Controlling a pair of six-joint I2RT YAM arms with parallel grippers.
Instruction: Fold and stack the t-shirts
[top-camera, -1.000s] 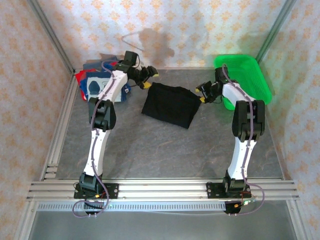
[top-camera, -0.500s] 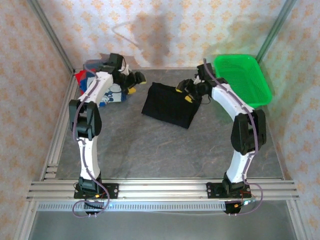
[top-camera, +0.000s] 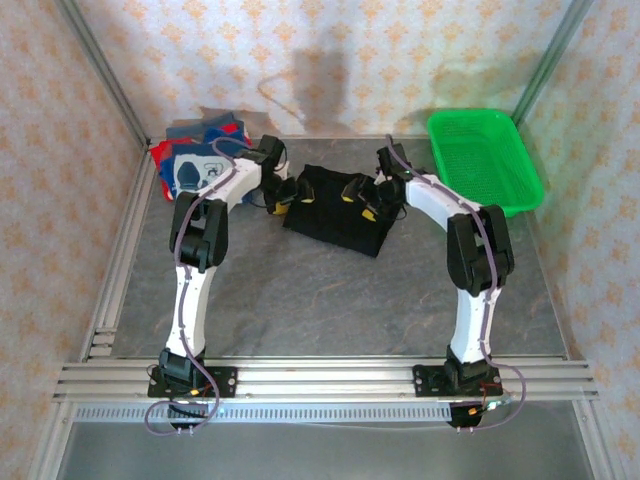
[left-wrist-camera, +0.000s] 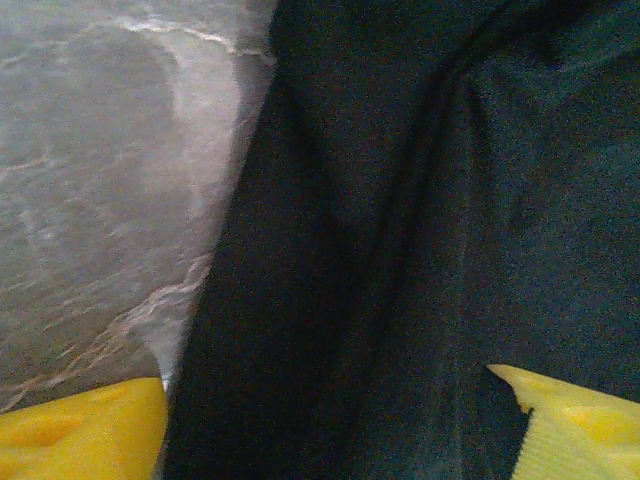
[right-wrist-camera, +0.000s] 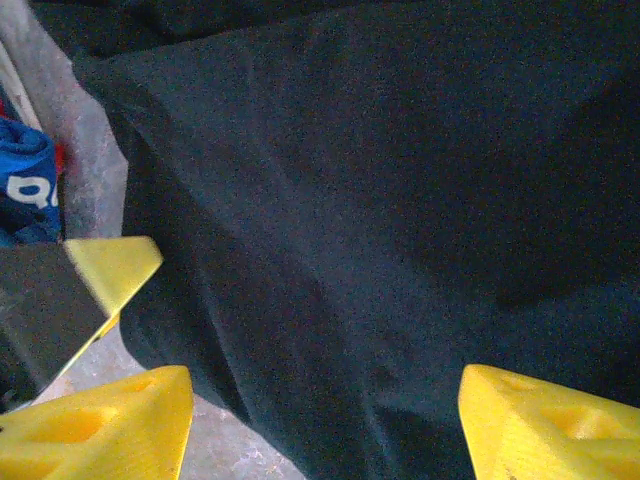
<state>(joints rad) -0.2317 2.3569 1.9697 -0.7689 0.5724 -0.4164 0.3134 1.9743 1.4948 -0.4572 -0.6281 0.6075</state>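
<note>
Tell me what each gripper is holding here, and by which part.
Nothing is held. The left gripper and right gripper stand open over the black t-shirt, the left at its left edge; no cloth is pinched.

Both arms stretched forward, elbows raised, forearms angled inward toward each other. Left gripper sat low, pointed right, jaws spread wide; yellow fingertips well apart in wrist view. Right gripper sat low, pointed left, jaws likewise parted. Two grippers near each other, apart.
</note>
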